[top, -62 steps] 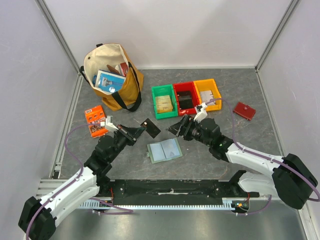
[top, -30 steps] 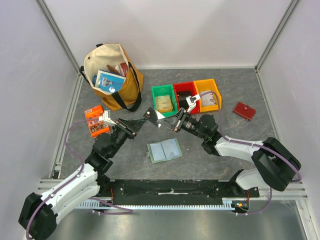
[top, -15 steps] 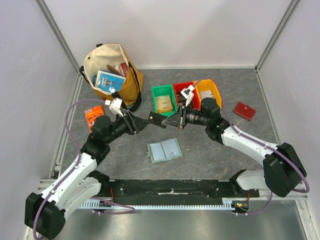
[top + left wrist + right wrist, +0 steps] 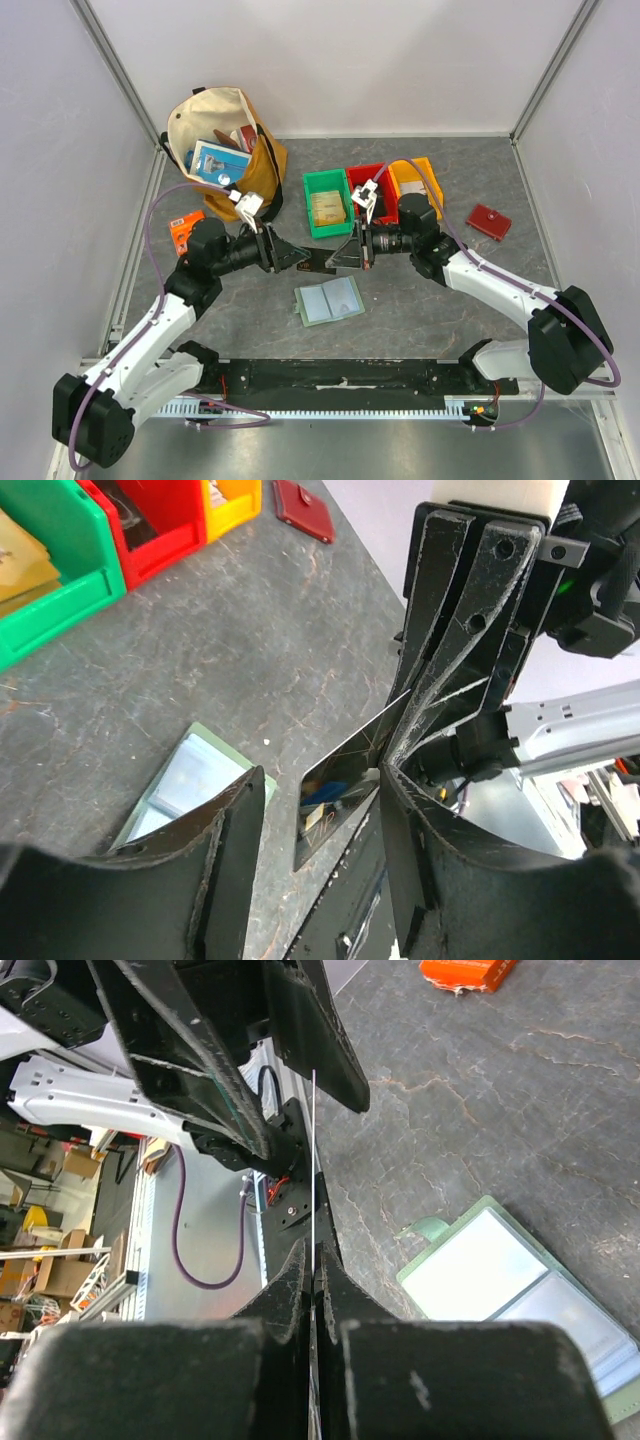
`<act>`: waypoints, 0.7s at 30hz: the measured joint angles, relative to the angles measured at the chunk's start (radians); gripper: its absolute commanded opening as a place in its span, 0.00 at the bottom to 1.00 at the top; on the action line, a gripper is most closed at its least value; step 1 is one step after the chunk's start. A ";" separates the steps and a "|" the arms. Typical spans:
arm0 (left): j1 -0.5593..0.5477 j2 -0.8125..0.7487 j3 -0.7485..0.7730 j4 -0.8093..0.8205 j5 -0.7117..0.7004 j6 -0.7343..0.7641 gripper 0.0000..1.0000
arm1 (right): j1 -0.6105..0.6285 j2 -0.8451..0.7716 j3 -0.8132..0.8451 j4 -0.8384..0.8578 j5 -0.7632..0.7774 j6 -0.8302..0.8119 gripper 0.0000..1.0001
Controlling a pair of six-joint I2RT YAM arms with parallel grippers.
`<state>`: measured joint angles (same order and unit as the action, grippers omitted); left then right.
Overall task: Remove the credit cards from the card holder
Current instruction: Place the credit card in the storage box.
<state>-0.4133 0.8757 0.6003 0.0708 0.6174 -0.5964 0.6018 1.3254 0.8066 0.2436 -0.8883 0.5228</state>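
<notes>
My right gripper (image 4: 345, 256) is clenched on a thin dark card (image 4: 320, 263). The right wrist view shows the card edge-on, pinched between both pads. My left gripper (image 4: 290, 256) faces it with its jaws spread, and the card's free end sits between those fingers (image 4: 232, 852). I cannot tell whether it touches the one it lies closest to. The card's glossy face (image 4: 340, 790) carries reflections but no print I can make out, and the white lettering on the orange packet (image 4: 182, 232) is too small to read. The card holder (image 4: 329, 300) lies open and flat on the table (image 4: 450, 300), pale pockets up. It is just on the near side of where my two grippers meet and touches neither. Bare grey surface runs to the left and right of the holder. Beyond my grippers stand the green bin (image 4: 327, 203), red bin (image 4: 370, 195) and yellow bin (image 4: 414, 187). The red wallet (image 4: 489, 221) sits well off to the right, and the tote bag (image 4: 225, 150) at far left.
</notes>
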 measured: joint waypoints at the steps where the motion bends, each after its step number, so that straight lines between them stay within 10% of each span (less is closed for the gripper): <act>1: 0.000 0.006 0.000 0.002 0.017 0.000 0.44 | 0.000 0.000 0.000 0.000 -0.008 -0.001 0.00; 7: 0.000 0.018 0.000 0.025 0.084 0.000 0.02 | 0.000 -0.001 0.000 0.002 -0.034 -0.001 0.16; 12: -0.001 -0.008 -0.008 0.074 0.091 -0.021 0.02 | -0.003 -0.004 -0.002 0.025 -0.018 0.018 0.44; 21: 0.000 -0.125 -0.183 0.270 -0.003 -0.195 0.02 | -0.003 -0.029 -0.120 0.295 0.038 0.200 0.51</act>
<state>-0.4137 0.7509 0.4168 0.3405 0.6147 -0.7910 0.5991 1.2968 0.6868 0.5388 -0.8501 0.7223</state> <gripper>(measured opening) 0.026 0.504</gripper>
